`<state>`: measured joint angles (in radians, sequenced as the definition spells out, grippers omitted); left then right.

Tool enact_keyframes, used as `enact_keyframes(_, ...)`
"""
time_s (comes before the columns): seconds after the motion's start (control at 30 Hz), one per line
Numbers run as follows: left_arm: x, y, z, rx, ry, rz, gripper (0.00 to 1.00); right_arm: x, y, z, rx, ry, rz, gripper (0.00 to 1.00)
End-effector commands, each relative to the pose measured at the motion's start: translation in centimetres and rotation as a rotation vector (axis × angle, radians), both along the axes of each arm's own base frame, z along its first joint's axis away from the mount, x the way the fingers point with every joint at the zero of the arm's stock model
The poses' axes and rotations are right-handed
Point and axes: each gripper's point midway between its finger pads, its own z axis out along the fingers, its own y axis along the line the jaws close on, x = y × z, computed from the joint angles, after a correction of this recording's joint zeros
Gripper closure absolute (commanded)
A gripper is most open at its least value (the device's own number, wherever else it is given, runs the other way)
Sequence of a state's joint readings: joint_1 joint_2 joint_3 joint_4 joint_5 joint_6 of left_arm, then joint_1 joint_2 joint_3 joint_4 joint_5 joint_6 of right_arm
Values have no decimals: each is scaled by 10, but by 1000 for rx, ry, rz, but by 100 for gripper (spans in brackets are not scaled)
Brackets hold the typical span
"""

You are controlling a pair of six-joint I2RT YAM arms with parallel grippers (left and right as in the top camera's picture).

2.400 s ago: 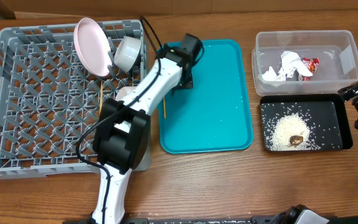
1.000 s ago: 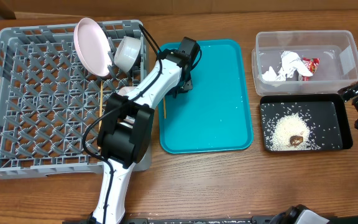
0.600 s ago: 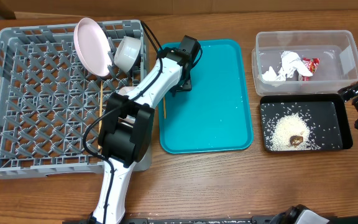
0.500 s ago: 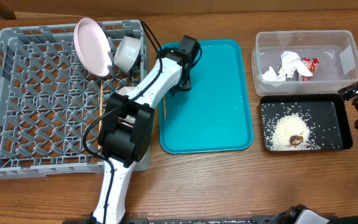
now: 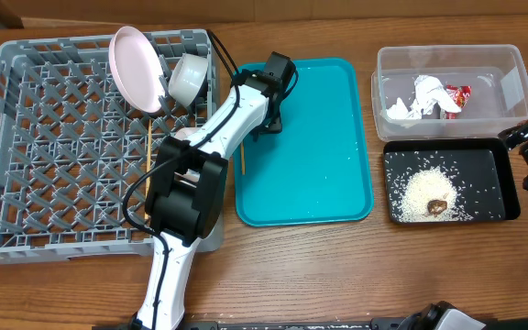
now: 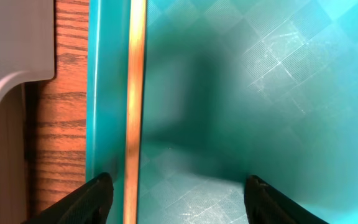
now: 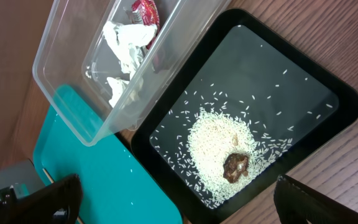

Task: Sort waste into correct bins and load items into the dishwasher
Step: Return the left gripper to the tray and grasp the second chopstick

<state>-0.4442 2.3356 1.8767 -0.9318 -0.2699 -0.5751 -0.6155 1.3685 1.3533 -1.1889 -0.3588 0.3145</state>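
Note:
My left gripper (image 6: 182,199) hovers low over the left rim of the teal tray (image 6: 241,93), open. A pale wooden chopstick (image 6: 134,99) lies along that rim between the fingers, close to the left fingertip (image 6: 95,196) and not gripped. From overhead, that chopstick (image 5: 242,158) sits by the grey dish rack (image 5: 26,183). The rack holds a plate (image 5: 136,69), a bowl (image 5: 189,78) and another chopstick (image 5: 147,151). My right gripper (image 7: 178,186) stands open above the black tray (image 7: 303,93), holding nothing. Rice (image 7: 219,149) and a brown lump (image 7: 236,165) lie in that tray.
The clear tub (image 5: 511,64) at the back right holds crumpled paper (image 5: 424,96) and a red-and-white wrapper (image 5: 456,95). A few rice grains dot the teal tray (image 5: 328,174). The left arm stretches from the table's front edge across the rack's right wall.
The left jaws have narrowed a little around the chopstick on the tray rim. The left arm has barely shifted, and the right arm and the objects have stayed put.

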Motion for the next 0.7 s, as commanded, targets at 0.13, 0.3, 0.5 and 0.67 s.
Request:
enact_keyframes(0.13,-8,7,-35,-3,87,29,31,2,-3,13,-22,-34,-6,0)
enact_keyframes(0.3,-8,3,-38,-24,89,26,36,2,-3,13,-22,-34,-6,0)
enact_keyframes(0.5,-8,1,-38,-37,90,23,38,2,-3,13,-22,-34,-6,0)
enact_keyframes(0.67,-6,0,-38,-43,83,24,36,2,-3,13,-22,-34,-6,0)
